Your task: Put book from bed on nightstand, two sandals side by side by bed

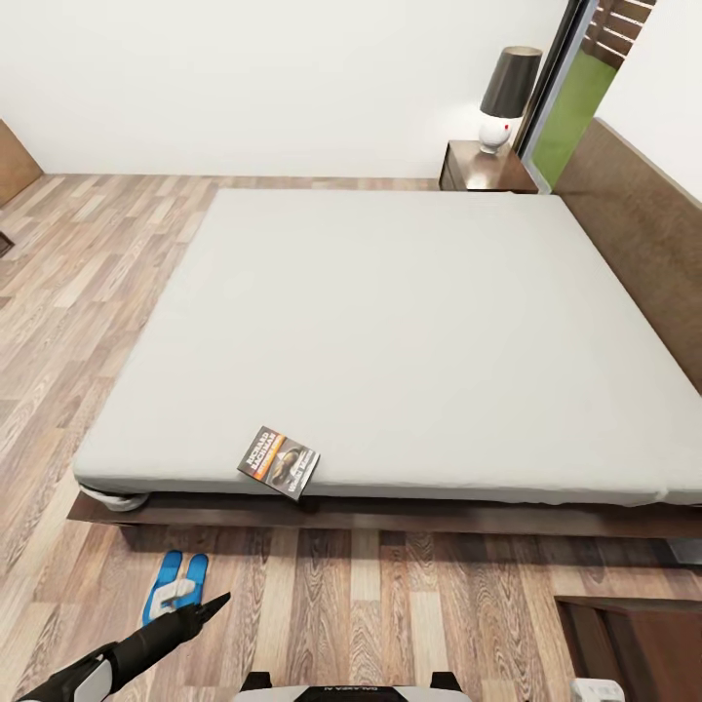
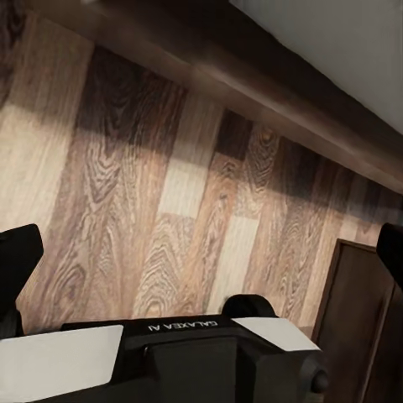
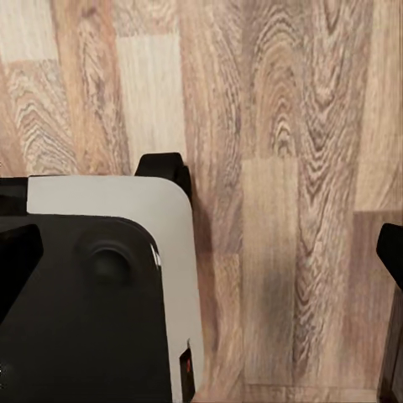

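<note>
The book (image 1: pixel 279 462), black and orange, lies flat at the near edge of the bed (image 1: pixel 409 322), on the pale mattress. The two sandals (image 1: pixel 175 583), bright blue, lie side by side on the floor just in front of the bed's near left corner, partly covered by my left arm. My left gripper (image 1: pixel 210 605) hangs low beside them, below and left of the book. In the left wrist view the left gripper (image 2: pixel 201 252) is open over bare floor. My right gripper (image 3: pixel 201 252) is open above the floorboards. A nightstand (image 1: pixel 485 168) stands beyond the bed's far right corner.
A lamp (image 1: pixel 507 97) with a dark shade stands on the far nightstand. Another dark wooden piece (image 1: pixel 634 639) sits at the near right by the bed frame. My own base (image 3: pixel 101 294) is under both wrists. Wood-plank floor runs left of the bed.
</note>
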`<state>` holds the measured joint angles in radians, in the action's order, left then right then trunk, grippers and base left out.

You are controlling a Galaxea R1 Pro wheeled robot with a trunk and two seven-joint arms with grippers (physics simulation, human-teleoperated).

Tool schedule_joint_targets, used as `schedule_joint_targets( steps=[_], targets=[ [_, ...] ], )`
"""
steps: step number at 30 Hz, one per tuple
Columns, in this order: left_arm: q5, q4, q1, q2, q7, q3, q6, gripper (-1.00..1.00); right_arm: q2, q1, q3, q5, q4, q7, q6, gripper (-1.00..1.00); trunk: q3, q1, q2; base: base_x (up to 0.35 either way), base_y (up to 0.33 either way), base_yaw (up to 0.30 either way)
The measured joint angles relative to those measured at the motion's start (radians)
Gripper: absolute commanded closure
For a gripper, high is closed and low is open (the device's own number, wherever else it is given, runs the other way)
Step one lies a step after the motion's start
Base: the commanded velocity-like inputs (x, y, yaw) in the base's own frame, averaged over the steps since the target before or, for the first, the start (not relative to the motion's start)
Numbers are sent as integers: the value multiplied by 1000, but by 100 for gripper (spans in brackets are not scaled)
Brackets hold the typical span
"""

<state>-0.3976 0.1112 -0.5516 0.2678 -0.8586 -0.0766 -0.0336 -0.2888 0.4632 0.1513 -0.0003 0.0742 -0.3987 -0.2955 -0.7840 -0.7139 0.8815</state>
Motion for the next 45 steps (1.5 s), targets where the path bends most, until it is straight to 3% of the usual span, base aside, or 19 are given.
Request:
schedule_joint_targets(
  steps=[3,6,11,15,18,23,27,29,33,36,37,38,39,41,45],
  targets=[
    [-1,-3,0,-1,0,0,-5,-100,-2,1,0,-5,-6,-42,35,-100,0,0,0,0,0,0],
    [-2,-4,0,-1,0,0,-7,-100,-3,5,0,-7,-45,-115,233,-100,0,0,0,0,0,0],
    [-2,-4,0,-4,0,0,-7,-100,-1,8,-5,-8,-234,-247,462,-100,0,0,0,0,0,0],
    [-2,-4,0,-5,0,0,-7,-100,11,8,-8,-7,-370,-289,615,-100,0,0,0,0,0,0],
    [-3,-4,0,-5,-1,0,-7,-100,64,8,-9,-8,-452,-298,693,-100,0,0,0,0,0,0],
    [-4,-3,0,-5,-1,-2,-6,-100,160,7,-9,-8,-516,-299,717,-100,0,0,0,0,0,0],
    [-5,-1,0,-4,0,-20,-6,-100,214,9,-9,-7,-550,-299,729,-100,0,0,0,0,0,0],
    [-4,0,0,-4,0,-45,-5,-100,243,10,-9,-7,-562,-300,772,-100,0,0,0,0,0,0],
    [-3,0,0,-4,0,-71,-4,-100,276,13,-8,-10,-589,-304,871,-100,0,0,0,0,0,0],
    [-3,0,0,-3,0,-76,-4,-100,281,14,-7,-45,-613,-318,890,-100,0,0,0,0,0,0],
    [-3,0,0,-3,0,-77,-4,-100,283,15,-6,-98,-627,-362,895,-100,0,0,0,0,0,0],
    [-4,0,0,-3,0,-77,-5,-100,283,15,-6,-124,-633,-380,897,-100,0,0,0,0,0,0],
    [-4,-1,0,-3,0,-77,-5,-100,283,15,-6,-192,-649,-431,900,-100,0,0,0,0,0,0],
    [-5,-2,0,-2,-6,-77,-6,-100,281,15,-6,-267,-664,-471,904,-100,0,0,0,0,0,0],
    [-5,-4,0,-1,-10,-78,-6,-100,280,15,-5,-299,-668,-487,906,-100,0,0,0,0,0,0]
  ],
)
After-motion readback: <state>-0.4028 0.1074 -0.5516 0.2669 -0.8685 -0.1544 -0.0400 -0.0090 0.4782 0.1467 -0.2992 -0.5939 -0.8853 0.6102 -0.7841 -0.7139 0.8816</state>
